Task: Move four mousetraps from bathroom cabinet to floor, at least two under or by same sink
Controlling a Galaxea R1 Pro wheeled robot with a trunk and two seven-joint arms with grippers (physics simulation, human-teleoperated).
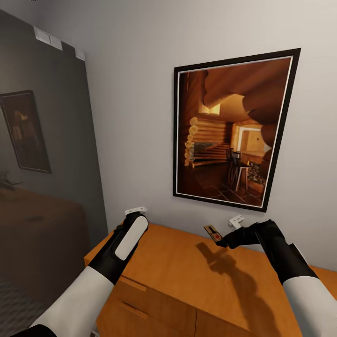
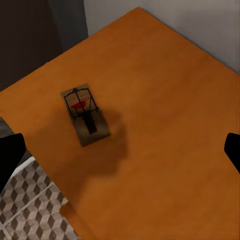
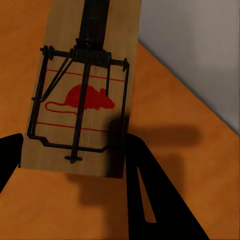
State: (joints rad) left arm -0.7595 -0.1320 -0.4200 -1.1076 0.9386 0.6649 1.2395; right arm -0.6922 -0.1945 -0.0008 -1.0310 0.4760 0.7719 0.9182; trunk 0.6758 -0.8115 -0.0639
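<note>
My right gripper [image 1: 223,241] is shut on one mousetrap [image 1: 213,232], a tan board with dark wire and a red mouse mark, held a little above the orange-brown cabinet [image 1: 178,267] near the wall. Up close, the trap [image 3: 85,95] sits between the black fingers [image 3: 137,170] and casts a shadow on the wood. A second mousetrap [image 2: 85,116] lies flat on the cabinet top [image 2: 165,100] near its edge. My left gripper [image 2: 120,150] hovers above it, open, with both fingertips wide apart and nothing between them. The bathroom floor [image 2: 25,200] shows past the cabinet's edge.
A large framed picture [image 1: 234,126] hangs on the pale wall just behind the cabinet. To the left, a dark glossy panel reflects the picture and the cabinet. Drawer fronts [image 1: 154,304] face me below the cabinet top.
</note>
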